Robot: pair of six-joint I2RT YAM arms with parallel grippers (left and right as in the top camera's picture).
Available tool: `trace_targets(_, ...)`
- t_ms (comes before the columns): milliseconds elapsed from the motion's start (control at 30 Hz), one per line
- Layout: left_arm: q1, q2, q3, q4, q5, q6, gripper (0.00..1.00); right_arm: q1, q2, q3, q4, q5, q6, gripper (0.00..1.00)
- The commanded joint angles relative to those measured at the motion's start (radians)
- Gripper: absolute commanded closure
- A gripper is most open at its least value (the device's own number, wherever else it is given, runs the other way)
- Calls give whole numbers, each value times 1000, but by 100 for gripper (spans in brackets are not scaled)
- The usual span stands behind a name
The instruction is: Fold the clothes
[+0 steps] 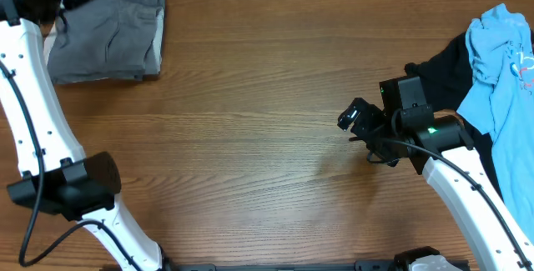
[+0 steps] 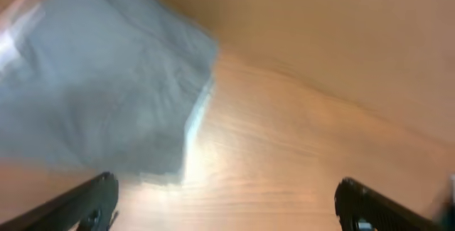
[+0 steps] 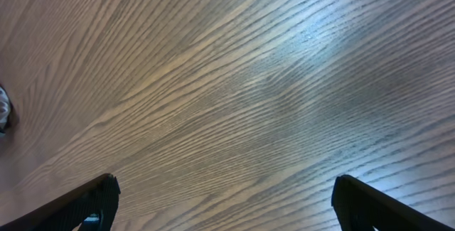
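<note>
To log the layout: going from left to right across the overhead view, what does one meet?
Folded grey shorts → right gripper, open → black garment → light blue tee.

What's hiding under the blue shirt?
A black garment lies under the light blue tee; its dark edge pokes out along one side. The rest of it, and anything deeper in the pile, is covered by the tee.
</note>
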Motion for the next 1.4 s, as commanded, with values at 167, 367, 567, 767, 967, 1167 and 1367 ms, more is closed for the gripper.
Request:
trace_targets(167,5,-183,6,-266,175,75,0,5,1,16,6,-3,-3,0)
trace_targets(367,-2,-415,-25,-323,242,165,0,5,1,16,6,-2,-3,0)
trace_targets(567,-46,-660,-103,-323,317,173,0,5,1,16,5,-2,-3,0)
trace_targets(767,-147,-947,-324,-323,318,172,0,5,1,16,6,-3,-3,0)
trace_targets(967,-154,-1238,-567,-323,314,172,0,5,1,16,6,-3,-3,0)
trace_targets(1167,-154,-1397,-609,-323,313,172,0,5,1,16,6,-3,-3,0)
trace_targets(1367,-154,-1467,-608,-323,313,172,0,5,1,16,6,-3,-3,0)
